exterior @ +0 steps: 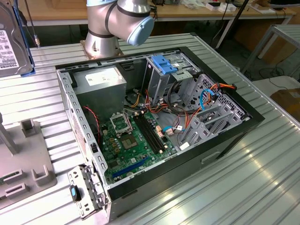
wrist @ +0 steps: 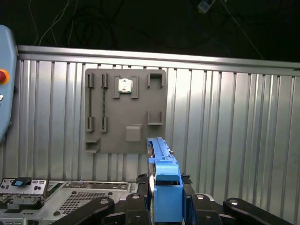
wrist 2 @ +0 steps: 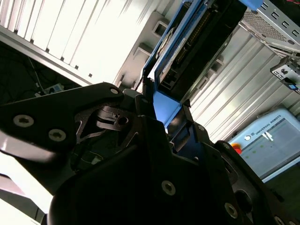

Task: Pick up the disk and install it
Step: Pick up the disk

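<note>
The disk (exterior: 11,42), silver-grey with a white label and blue rails, hangs at the exterior view's far left, raised above the ribbed table. In the first wrist view the disk (wrist: 159,154) stands edge-on with its blue rail toward the camera, and my gripper (wrist: 165,182) is shut on it, with black fingers (wrist: 139,183) on both sides. In the second wrist view the disk (wrist 2: 187,51) sticks out from my gripper (wrist 2: 161,110) over the table. The open computer case (exterior: 234,110) lies on its side to the right of the disk, apart from it.
Inside the case are a drive cage with blue rails (exterior: 166,63), a grey power supply (exterior: 101,79), a green board (exterior: 131,140) and loose cables. A grey fixture plate (wrist: 126,110) lies under the disk. The arm's base (exterior: 117,23) stands behind the case. A pendant (wrist 2: 269,140) lies nearby.
</note>
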Motion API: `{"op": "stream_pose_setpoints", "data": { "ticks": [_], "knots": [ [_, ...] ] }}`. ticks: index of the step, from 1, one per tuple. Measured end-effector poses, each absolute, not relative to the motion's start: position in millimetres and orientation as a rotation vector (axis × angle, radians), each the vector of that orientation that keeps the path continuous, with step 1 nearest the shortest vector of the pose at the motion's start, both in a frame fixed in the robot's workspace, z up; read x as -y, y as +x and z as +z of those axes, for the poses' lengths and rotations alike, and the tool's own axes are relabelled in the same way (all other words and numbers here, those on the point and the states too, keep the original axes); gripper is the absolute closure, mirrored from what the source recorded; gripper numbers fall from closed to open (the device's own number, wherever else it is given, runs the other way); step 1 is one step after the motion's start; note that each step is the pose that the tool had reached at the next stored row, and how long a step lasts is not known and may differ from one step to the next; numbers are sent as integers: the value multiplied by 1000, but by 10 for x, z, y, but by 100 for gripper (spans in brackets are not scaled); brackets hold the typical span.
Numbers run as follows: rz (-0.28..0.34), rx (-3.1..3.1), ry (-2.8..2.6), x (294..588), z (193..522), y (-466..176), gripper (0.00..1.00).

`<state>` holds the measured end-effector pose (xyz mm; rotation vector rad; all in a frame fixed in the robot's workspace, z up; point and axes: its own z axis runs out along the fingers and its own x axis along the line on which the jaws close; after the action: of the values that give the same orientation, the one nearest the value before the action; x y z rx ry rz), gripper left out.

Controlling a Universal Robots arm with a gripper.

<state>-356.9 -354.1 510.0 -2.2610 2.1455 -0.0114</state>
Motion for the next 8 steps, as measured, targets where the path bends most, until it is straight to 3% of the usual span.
{"op": "stream_pose_setpoints", "data": {
  "ticks": [8],
  "knots": [
    [-11, -2146, -2261, 3541, 5099, -3484, 64]
  ]
}}
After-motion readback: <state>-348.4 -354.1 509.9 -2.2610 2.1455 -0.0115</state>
